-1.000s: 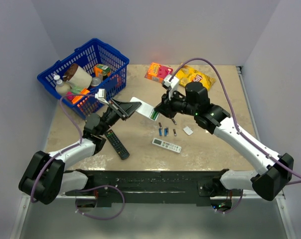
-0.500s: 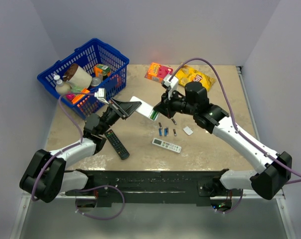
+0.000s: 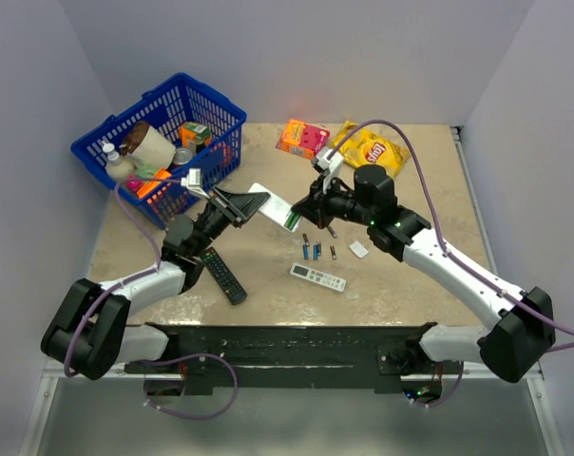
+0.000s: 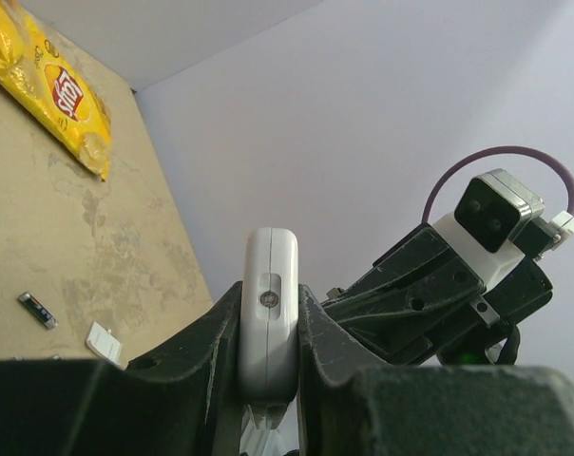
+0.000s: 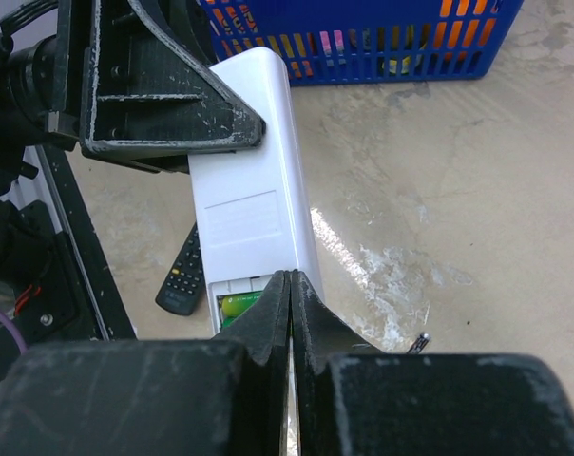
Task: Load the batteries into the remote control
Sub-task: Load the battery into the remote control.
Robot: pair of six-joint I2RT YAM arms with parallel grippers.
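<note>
Holding the short, wide white plastic remote control up off the mottled tan table in the left gripper, jaws clamped across its front and back faces, plain back turned upward, battery bay at the free end uncovered. Meeting that open end with the right gripper, fingers drawn fully together, no gap and no cell to be seen between them. Showing two green cylinder cells lying side by side in the bay just beneath those closed tips. Leaving the other small slim batteries, blue and dark grey, loose on the table below, near a small flat white piece and a slimmer white remote with rows of buttons.

Judging the hazards from here:

- Risk of levering the remote control in the left gripper's hold by bearing down too hard on the free end, well away from the clamped part, and so tilting it and spilling the green cells.
- Risk of skidding the closed tips off a rounded cell by pressing off-centre, and of wedging it crooked in the bay.
- Risk of dragging a half-seated cell back out on a careless retreat, then losing it among the loose batteries or toward the long black remote.
- Worth doubting polarity as well, with no markings legible in any view.
- Hard to confirm seating at all, with most of the bay hidden behind the right gripper's own fingers.
</note>
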